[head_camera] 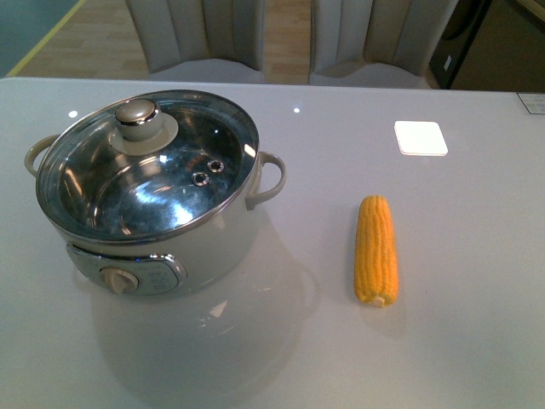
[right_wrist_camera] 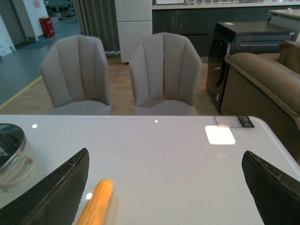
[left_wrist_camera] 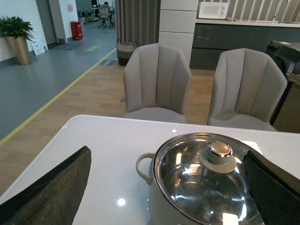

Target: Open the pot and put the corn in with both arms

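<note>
The cream-white pot (head_camera: 213, 243) stands at the table's left, its glass lid (head_camera: 149, 166) with steel knob (head_camera: 138, 115) resting on it, closed. The yellow corn (head_camera: 376, 249) lies on the table to the pot's right, stub end toward me. Neither arm shows in the front view. In the left wrist view my left gripper (left_wrist_camera: 171, 187) is open, its jaws wide apart, with the pot (left_wrist_camera: 161, 206) and lid knob (left_wrist_camera: 220, 149) between and beyond them. In the right wrist view my right gripper (right_wrist_camera: 166, 187) is open and empty, the corn (right_wrist_camera: 97, 203) lying near one finger (right_wrist_camera: 56, 197).
A white square coaster (head_camera: 421, 137) lies at the table's back right. Two grey chairs (head_camera: 200, 38) stand behind the far table edge. The pot's side handle (head_camera: 271, 175) sticks out toward the corn. A sofa (right_wrist_camera: 262, 79) stands to the right beyond the table.
</note>
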You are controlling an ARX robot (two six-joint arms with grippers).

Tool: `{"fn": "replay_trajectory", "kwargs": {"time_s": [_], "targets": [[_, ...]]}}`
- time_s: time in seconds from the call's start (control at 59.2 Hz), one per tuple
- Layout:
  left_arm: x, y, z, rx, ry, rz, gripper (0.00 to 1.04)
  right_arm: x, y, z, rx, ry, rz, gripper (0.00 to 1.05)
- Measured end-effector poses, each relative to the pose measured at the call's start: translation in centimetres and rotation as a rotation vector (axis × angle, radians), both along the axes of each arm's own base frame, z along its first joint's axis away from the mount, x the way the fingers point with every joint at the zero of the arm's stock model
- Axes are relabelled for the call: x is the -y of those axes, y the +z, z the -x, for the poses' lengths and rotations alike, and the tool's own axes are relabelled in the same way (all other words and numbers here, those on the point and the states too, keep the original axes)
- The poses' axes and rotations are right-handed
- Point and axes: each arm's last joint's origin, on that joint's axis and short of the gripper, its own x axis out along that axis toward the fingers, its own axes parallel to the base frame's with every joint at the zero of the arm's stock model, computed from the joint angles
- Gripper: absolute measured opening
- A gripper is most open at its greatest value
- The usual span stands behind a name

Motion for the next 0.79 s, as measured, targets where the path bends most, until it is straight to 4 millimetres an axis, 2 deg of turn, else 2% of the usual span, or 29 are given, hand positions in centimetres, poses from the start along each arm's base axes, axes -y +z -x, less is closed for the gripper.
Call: {"fn": "replay_trajectory", "kwargs": {"time_s": [0.675,0.793], "targets": [[0.00,0.00,0.00,-0.002,0.002,0.000,0.98,0.00,0.00,0.00,0.000,0.000,0.000,0.96],[0.05,0.00,-0.15,-0.315,0.052,0.105,0.98,0.00,0.00,0.00,0.000,0.000,0.000,0.96]]}}
